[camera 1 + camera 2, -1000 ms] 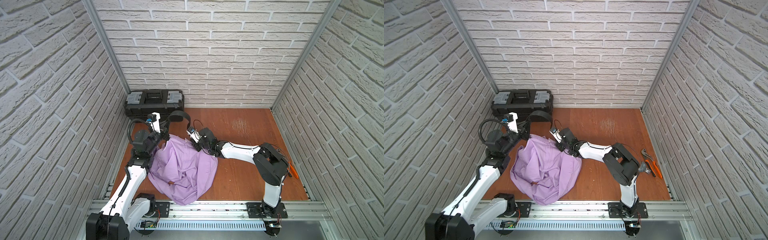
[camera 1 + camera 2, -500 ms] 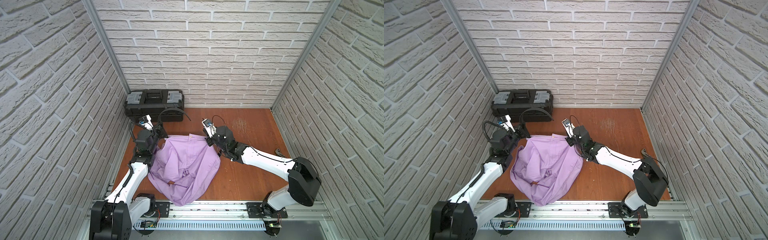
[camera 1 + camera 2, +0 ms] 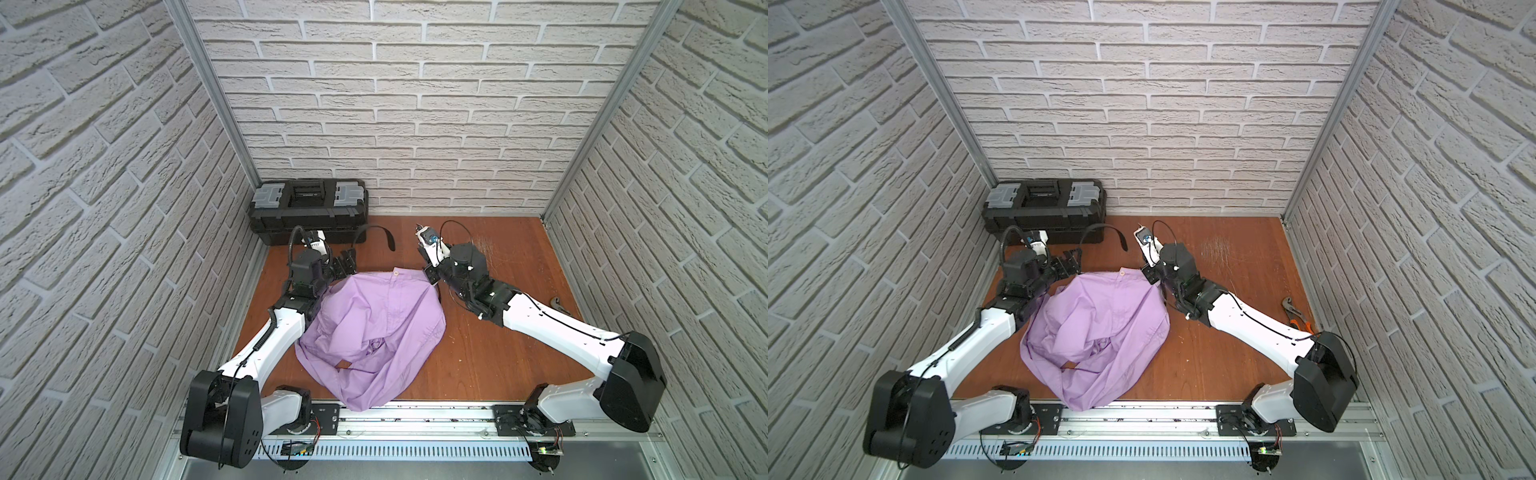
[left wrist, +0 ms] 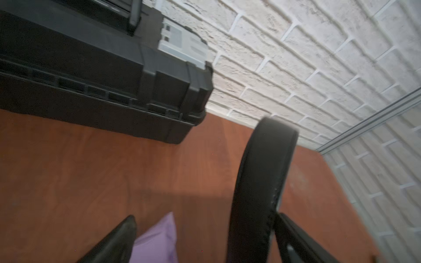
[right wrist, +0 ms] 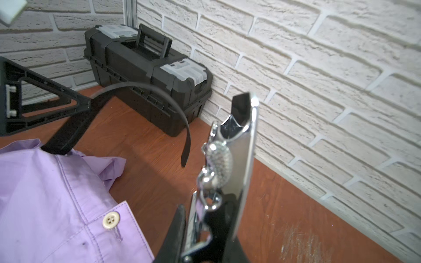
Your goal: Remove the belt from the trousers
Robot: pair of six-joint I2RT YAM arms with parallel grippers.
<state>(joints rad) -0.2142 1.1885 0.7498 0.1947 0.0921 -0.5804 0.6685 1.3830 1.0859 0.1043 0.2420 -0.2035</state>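
Brown floor (image 3: 498, 332): one trousers (image 3: 374, 324), one belt (image 5: 68, 132) (right fingers (image 5: 170, 246) clamp its buckle (image 5: 241, 159)), left fingers (image 4: 114, 241) spread.

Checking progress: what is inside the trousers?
The belt sticks out of the trousers at one end; its buckle is in the right gripper. The stretch between is covered by cloth.

Bright, even light, soft shadows.
Both top views bend the white brick walls (image 3: 415, 104) at the edges; the left wrist view blurs the narrow black belt (image 4: 262, 182); its shiny silver buckle (image 5: 239, 164) glares.
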